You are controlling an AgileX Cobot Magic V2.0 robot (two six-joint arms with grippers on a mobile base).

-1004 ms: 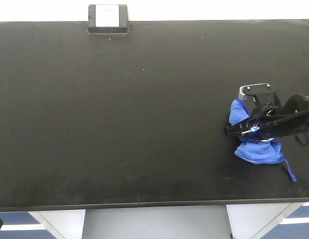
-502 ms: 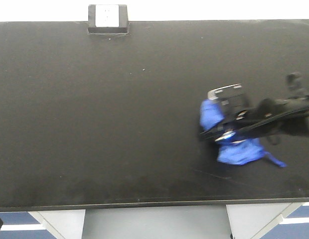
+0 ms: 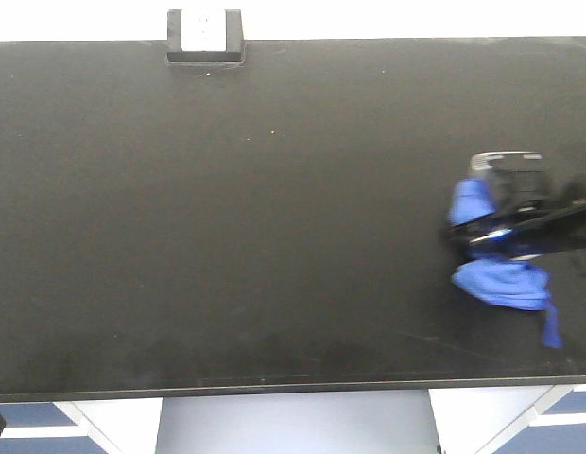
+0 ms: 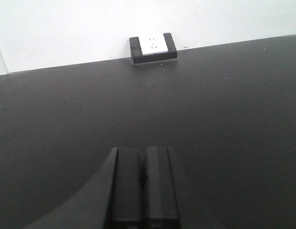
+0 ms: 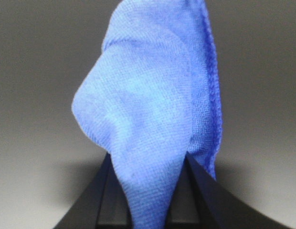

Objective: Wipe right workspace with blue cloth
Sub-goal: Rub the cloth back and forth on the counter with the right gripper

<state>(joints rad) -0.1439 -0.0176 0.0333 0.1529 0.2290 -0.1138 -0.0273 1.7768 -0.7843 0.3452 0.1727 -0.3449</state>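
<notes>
- Blue microfibre, soft and bunched: the blue cloth [image 3: 496, 279] looks light and limp, likely to fold under any push and to drag easily over the matte top.
- Lies at the right end of the right workspace [image 3: 236, 236], toward the front edge, well apart from the socket box [image 3: 204, 35] at the back left.
- Is clenched in the right gripper [image 3: 491, 235], with cloth bulging out on both sides of the black fingers; in the right wrist view, fills the gap between the two fingers [image 5: 102, 191] and rises up past them.
- Seems best held at the thick bunched middle, as now; a hold on the thin corner loop [image 3: 551, 326] would probably let the rest trail and slip.
- Probably needs some downward press to wipe, since soft pile gives little resistance by itself.
- Runs with its long axis roughly from back to front in the front view, slightly slanted, upper lobe beside the gripper body and lower lobe nearer the front edge.
- Points its loose loop tail toward the front right corner of the top.
- Left gripper [image 4: 144, 191]: fingers pressed together on nothing, hanging above bare black surface and facing the socket box [image 4: 153, 46].
</notes>
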